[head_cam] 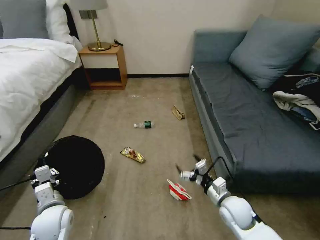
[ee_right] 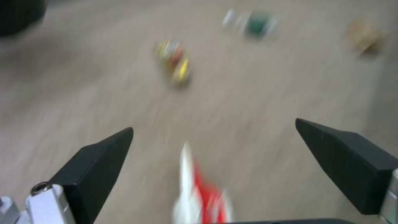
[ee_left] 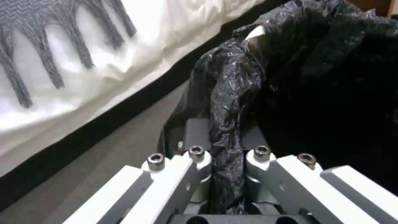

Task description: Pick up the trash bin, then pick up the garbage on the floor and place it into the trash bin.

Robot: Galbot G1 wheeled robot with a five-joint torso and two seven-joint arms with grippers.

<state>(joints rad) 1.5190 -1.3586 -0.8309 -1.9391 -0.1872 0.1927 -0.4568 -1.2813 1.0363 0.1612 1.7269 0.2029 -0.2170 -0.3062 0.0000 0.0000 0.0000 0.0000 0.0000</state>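
Head view overlooks floor (head_cam: 150, 100) — wrist views sit close, sharing it.

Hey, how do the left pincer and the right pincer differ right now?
The left pincer is shut on the trash bin, pinching its bag-covered rim beside the bed; the right pincer is open and empty. The left is at the bin; the right hangs above the red-and-white packet near the sofa. Both are well above the floor.

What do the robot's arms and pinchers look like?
The arms are smooth, rounded and white, with boxy white and grey wrist parts and thin black cables. The left gripper has white metal bars held by silver bolts. The right gripper has black, pointed wedge fingers.
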